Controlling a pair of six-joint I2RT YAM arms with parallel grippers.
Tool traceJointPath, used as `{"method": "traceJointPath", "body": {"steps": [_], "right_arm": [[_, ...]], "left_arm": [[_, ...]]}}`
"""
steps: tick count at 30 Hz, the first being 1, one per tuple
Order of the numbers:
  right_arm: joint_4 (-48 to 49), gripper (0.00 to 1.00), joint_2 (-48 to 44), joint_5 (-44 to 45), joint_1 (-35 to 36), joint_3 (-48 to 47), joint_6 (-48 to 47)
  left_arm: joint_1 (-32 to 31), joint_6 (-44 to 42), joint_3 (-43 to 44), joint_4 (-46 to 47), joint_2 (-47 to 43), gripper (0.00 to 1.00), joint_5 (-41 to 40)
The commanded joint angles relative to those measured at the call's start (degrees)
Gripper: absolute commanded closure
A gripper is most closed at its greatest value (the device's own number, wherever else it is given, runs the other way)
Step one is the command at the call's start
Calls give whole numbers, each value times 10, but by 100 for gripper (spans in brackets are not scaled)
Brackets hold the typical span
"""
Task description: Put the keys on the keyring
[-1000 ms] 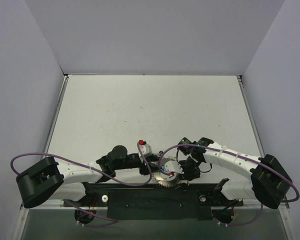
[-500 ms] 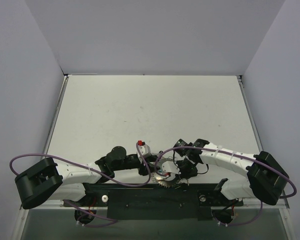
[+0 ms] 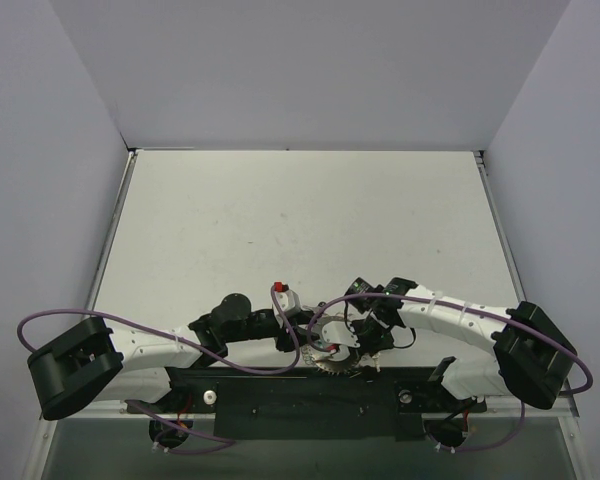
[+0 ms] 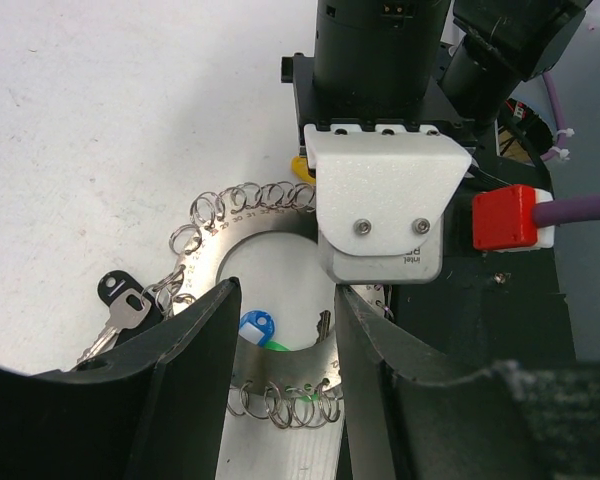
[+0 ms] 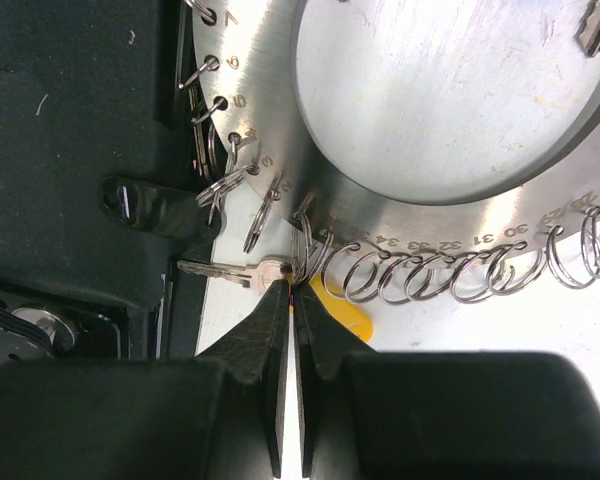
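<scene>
So the step in hand looks like the threading of the yellow key [image 5: 345, 312] onto one of the little split rings [image 5: 430, 270] strung round the rim of the keyring [image 5: 280, 120]. The keyring is laid at the near edge of the table [image 3: 280, 230], right between the two arms, partly hanging over the black base plate [image 5: 70, 150]. The right gripper [image 5: 292, 292] is seen with its fingers nearly closed, tips parked right where the yellow key's metal shank meets a split ring. Whether the key is actually pinched or just touched can't be told from these views. The left gripper [image 4: 285, 295] is seen over the near band of the ring, fingers partly apart, and it can't be told if the ring is pressed down or only hovered over. The blue key [image 4: 256, 326] and green key [image 4: 280, 345] are seen inside the ring's hole, between those fingers, and it isn't clear that either is hooked on. A black-headed key [image 4: 115, 290] is hung on a split ring at the left of the rim in the left wrist view. For the next move, a tiny careful nudge is probably called for: the key's hole has to be worked along the split ring's coil, and the keyring needs to be kept steady while that's done.
</scene>
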State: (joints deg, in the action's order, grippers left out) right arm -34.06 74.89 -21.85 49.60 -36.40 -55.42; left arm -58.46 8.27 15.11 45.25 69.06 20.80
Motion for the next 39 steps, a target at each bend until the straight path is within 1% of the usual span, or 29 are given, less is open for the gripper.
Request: {"method": "traceJointPath", "body": {"steps": [1, 4, 16, 19, 26, 30, 32, 36, 39], "right_arm": [[-55, 100, -5, -7, 0, -28, 0], [-83, 100, -11, -14, -6, -44, -12], [-144, 100, -26, -12, -35, -95, -43], [-161, 100, -27, -17, -43, -118, -50], [-188, 100, -26, -24, -52, -163, -51], [-196, 100, -24, -37, -61, -188, -40], [-198, 100, -25, -45, -66, -198, -37], [-198, 100, -23, -65, -76, -210, -30], [-197, 100, -21, -79, -79, -210, -29]], "left_arm": [[-3, -7, 0, 20, -13, 48, -3], [-3, -8, 1, 20, -12, 48, -3], [-3, -9, 10, 20, -5, 48, -3], [-3, -14, 25, 23, 15, 48, 8], [-3, -24, 80, 76, 86, 48, 45], [-3, -22, 118, 89, 126, 51, 57], [-3, -21, 133, 91, 139, 56, 67], [-3, -10, 143, 91, 158, 60, 83], [-3, 1, 142, 93, 166, 61, 86]]}}
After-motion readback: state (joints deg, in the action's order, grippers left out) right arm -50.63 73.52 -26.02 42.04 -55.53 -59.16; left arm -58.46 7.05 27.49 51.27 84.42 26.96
